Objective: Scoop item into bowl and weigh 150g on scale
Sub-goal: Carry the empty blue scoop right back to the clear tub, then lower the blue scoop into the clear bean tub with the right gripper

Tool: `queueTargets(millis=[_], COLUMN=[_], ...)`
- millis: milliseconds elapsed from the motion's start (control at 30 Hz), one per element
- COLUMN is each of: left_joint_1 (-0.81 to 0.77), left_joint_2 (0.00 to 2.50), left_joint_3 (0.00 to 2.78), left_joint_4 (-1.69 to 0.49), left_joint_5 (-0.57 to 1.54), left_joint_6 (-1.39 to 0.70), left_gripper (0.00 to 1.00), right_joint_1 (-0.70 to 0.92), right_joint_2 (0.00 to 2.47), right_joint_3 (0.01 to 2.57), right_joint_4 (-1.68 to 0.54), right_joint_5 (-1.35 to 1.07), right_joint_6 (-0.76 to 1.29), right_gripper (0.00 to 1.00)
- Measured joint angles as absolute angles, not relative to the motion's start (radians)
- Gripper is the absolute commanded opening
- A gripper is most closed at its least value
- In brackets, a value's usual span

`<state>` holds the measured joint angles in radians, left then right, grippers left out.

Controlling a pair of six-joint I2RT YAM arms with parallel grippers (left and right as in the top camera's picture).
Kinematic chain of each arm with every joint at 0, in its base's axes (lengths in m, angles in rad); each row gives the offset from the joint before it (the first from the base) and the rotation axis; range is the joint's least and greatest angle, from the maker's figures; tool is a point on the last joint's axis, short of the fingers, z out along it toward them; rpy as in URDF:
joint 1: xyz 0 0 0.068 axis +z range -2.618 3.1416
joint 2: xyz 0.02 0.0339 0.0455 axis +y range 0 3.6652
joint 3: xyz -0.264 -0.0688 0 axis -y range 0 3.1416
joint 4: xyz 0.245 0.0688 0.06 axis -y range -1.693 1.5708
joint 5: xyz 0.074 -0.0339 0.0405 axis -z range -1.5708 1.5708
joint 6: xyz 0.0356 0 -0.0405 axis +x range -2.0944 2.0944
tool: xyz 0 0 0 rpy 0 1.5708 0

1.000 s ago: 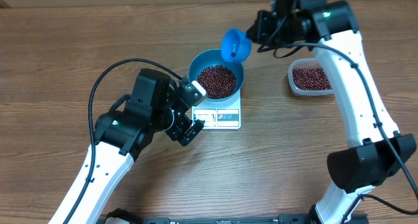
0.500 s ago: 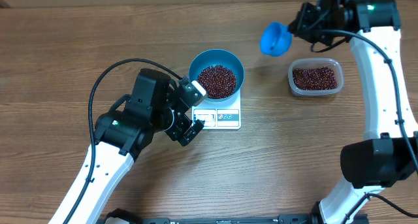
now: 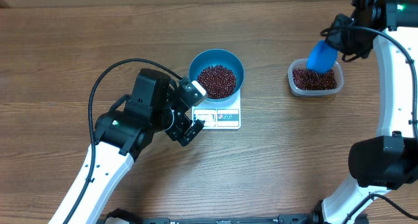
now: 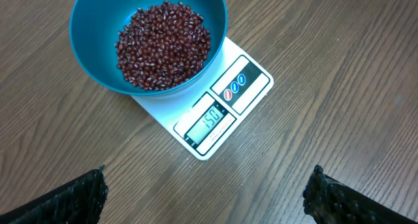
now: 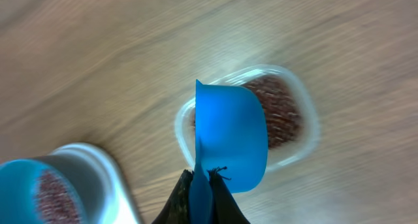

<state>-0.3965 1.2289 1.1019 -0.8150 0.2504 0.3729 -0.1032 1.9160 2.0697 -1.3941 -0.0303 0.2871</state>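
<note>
So the right gripper [image 3: 339, 42] is swinging the little blue scoop [image 3: 321, 55] away from the bowl [image 3: 215, 53]. A second ago it was hanging over the bowl's far rim, and now it's sitting right over the clear tub [image 3: 291, 78] of spare beans on the right side of the table [image 3: 78, 48]. The jaws are clamped tight on the scoop's handle. From the wrist view I'm only seeing the scoop's outside, so I can't tell if anything's left in it. The bowl isn't budging: it's sitting on the scale [image 4: 245, 93] with a decent heap of beans [image 4: 163, 44] in it. The display [image 4: 210, 121] is looking like it's reading the target figure, though the digits are small, so I'm not swearing to it. The left gripper [image 3: 194, 110] is parked just beside the scale's left edge with its jaws spread wide and nothing in them, same as before. My read: the arm is carrying the scoop past the tub to put it down, and if that readout is right, another scoop would overshoot.
</note>
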Motion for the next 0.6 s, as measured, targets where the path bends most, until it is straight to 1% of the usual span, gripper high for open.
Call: queueTargets(millis=[400, 600], left_joint_1=[-0.397, -0.397], left_joint_2=[1.229, 1.229], left_joint_3=[1.102, 1.102], left_joint_4=[-0.815, -0.815], left_joint_5=[0.250, 0.250], left_joint_6=[0.373, 0.373], left_gripper=[0.99, 1.00], right_joint_1=[-0.098, -0.024], right_joint_2=[1.916, 1.916], right_joint_3=[2.070, 2.070], right_joint_4=[-1.519, -1.518], right_joint_5=[0.226, 0.324], right_joint_6=[0.286, 0.286], right_gripper=[0.04, 0.04])
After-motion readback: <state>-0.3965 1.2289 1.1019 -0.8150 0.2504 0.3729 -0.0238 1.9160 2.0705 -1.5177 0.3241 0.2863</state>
